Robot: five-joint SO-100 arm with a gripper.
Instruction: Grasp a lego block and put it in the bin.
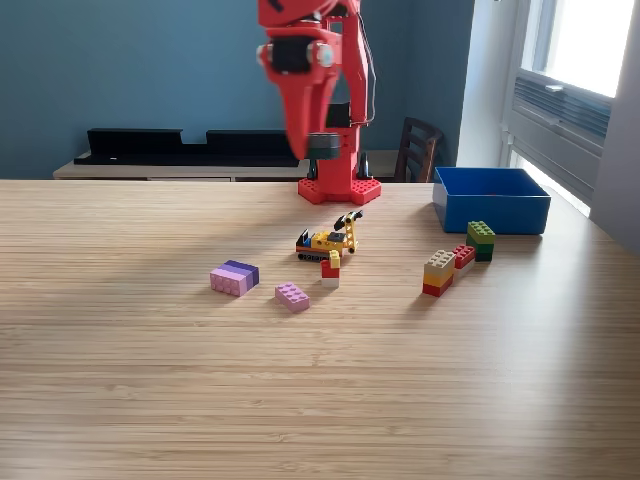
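Domestic room, likely dining or living space. Long wood-grain worktop; blue painted wall; low sideboard carrying dark flat electronics; dark wooden chair behind; bright window with a ribbed unit beneath, at the exterior view's right.

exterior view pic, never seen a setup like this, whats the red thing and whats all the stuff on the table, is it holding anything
The red thing is a small robot arm, bolted by its base to the far side of a wooden table. One camera off the arm looks across the table at it. The gripper hangs raised above the table, its jaws closed on a dark lego block. Its job is to drop blocks into the blue bin at the exterior view's right. Left on the table: a pink-and-purple block, a pink block, a small yellow toy digger, a red-and-yellow piece and some stacked coloured blocks.
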